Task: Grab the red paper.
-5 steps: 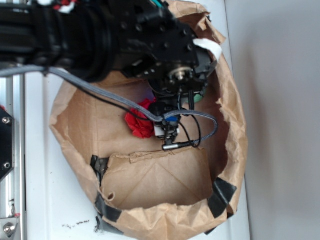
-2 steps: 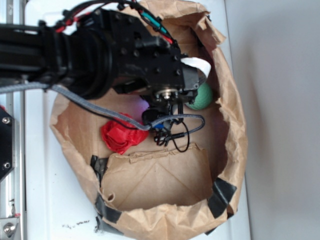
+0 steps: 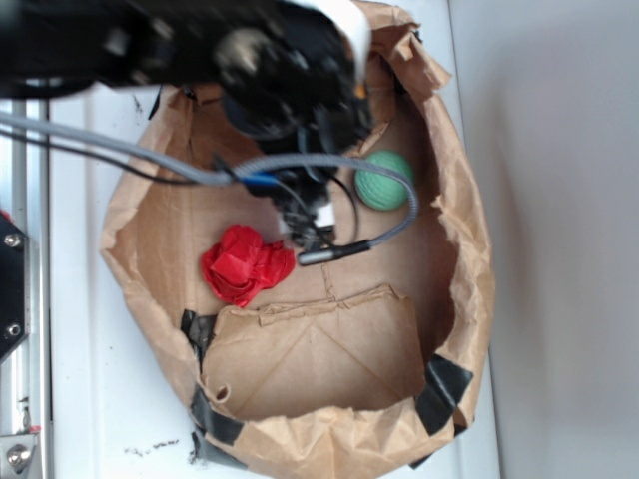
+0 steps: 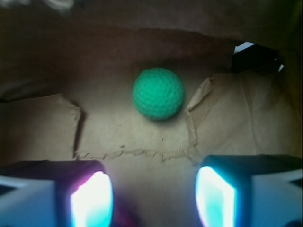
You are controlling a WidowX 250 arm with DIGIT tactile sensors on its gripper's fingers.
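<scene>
Our gripper (image 4: 151, 198) is spread and empty, facing the green ball (image 4: 157, 93); the red paper (image 3: 245, 264) lies apart on the bag (image 3: 469, 249) floor. We judge we're approaching, and must re-aim onto it

Lab bench: aluminium rail (image 3: 22, 299), robot arm (image 3: 150, 45)
</scene>
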